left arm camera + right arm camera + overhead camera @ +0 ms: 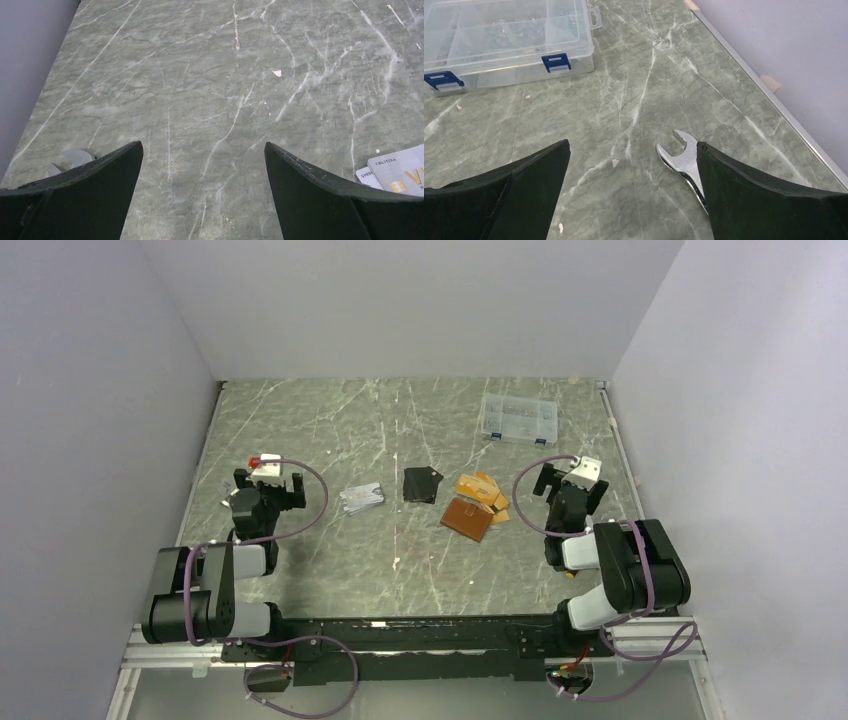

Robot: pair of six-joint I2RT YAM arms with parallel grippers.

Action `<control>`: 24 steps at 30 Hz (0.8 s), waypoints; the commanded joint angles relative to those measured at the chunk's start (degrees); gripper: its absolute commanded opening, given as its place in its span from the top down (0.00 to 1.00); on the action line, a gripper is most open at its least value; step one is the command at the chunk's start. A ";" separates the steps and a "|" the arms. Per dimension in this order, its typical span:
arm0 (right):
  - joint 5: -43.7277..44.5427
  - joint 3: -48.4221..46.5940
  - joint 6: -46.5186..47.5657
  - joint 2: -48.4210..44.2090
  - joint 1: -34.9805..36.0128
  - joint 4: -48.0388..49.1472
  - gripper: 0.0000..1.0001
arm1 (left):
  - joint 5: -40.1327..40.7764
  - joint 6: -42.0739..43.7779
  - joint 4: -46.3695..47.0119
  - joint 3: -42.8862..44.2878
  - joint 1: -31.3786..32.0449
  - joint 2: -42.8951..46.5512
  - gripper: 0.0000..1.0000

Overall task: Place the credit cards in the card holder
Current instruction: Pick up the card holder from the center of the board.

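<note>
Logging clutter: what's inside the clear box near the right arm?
The clear box is latched shut; dividers and small pale bits show through the lid, too blurred to identify.

Soft, even light fell from overhead. The marble tabletop (pixel 400 570) looked matte, with only a faint shadow beside the left arm (pixel 225 575). The chrome wrench (pixel 680 159) caught a bright glint. Wrist views rendered the stone sharply, while the black fingers (pixel 95 190) of the left gripper (pixel 202 170) sat dark and featureless. The overhead view was slightly soft.
</note>
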State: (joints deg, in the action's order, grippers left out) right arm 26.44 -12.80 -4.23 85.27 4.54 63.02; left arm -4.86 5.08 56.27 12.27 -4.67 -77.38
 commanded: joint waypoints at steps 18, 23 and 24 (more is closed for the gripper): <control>-12.26 -22.52 -32.25 -26.85 4.84 -67.98 0.00 | -12.36 4.80 -55.64 30.46 -1.13 4.64 0.01; -10.03 -18.29 -36.17 -29.11 16.19 -71.02 0.02 | -20.54 6.17 -71.66 34.93 -0.96 7.43 0.01; -9.89 -17.49 -37.66 -28.95 17.84 -71.50 0.03 | -21.65 5.99 -73.18 35.22 -0.63 8.24 0.01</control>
State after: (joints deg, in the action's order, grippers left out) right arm 16.91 -33.50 -36.99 57.28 16.62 -3.84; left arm -17.65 9.23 3.97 47.03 -5.65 -71.88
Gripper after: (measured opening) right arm 0.987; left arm 0.986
